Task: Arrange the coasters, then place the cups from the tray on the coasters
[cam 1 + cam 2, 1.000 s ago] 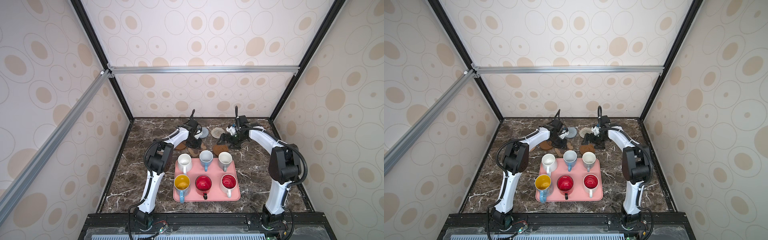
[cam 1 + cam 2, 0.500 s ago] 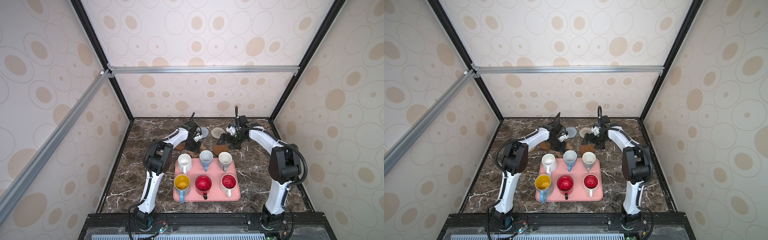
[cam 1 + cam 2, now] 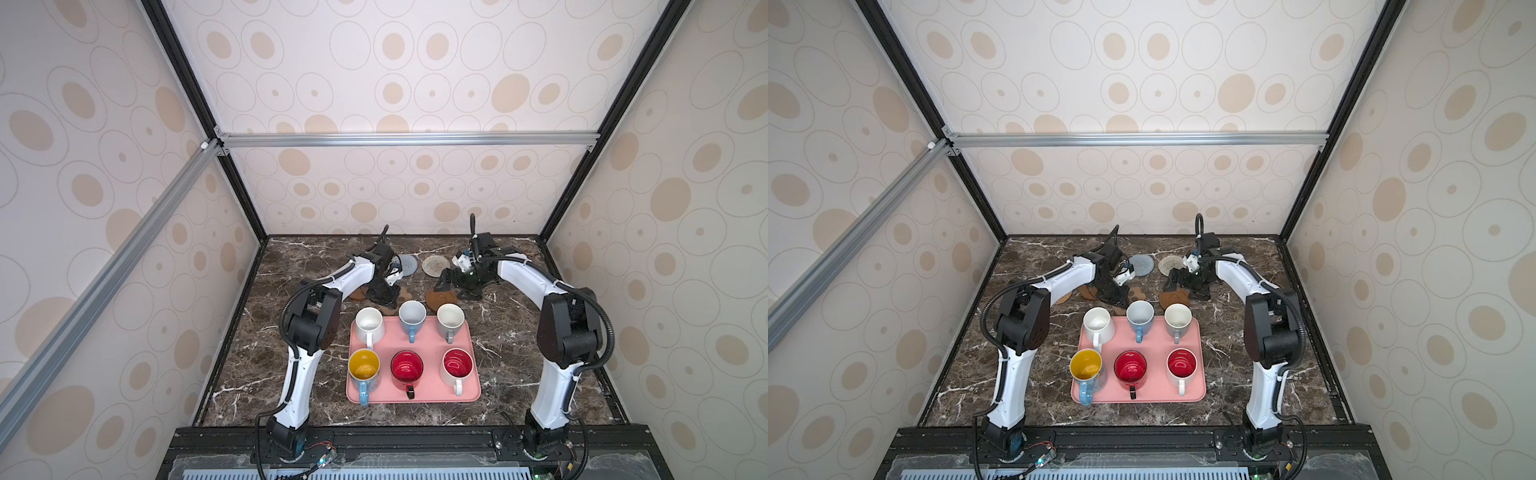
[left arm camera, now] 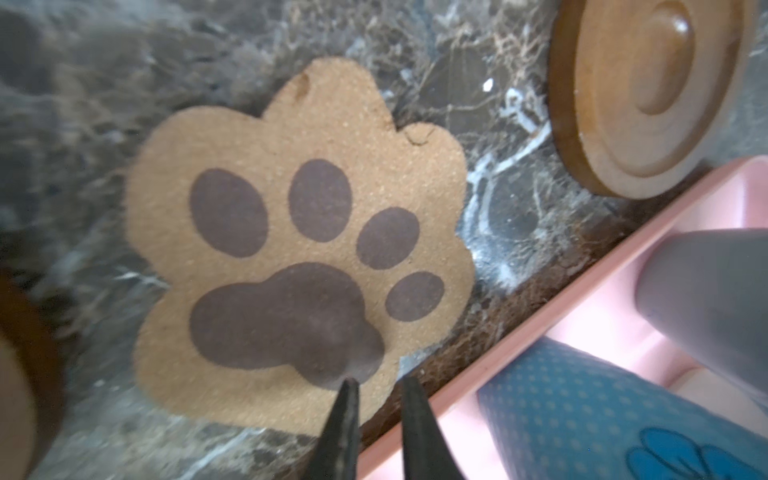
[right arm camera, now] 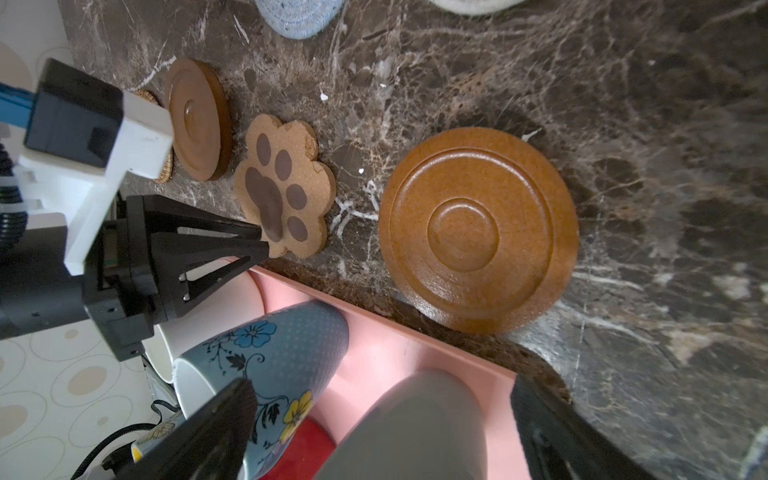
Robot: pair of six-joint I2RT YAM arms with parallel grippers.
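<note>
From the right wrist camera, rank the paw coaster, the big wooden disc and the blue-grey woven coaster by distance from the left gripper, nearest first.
1. Paw coaster: under the left gripper fingertips.
2. Big wooden disc: beyond the paw, beside the pink tray.
3. Blue-grey woven coaster: far across the marble, at the picture's edge.

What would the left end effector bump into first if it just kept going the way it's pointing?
Most likely the paw-shaped coaster. The left end effector points down at the coaster's edge nearest the pink tray, its fingertips nearly closed just above or on it; contact is unclear.
</note>
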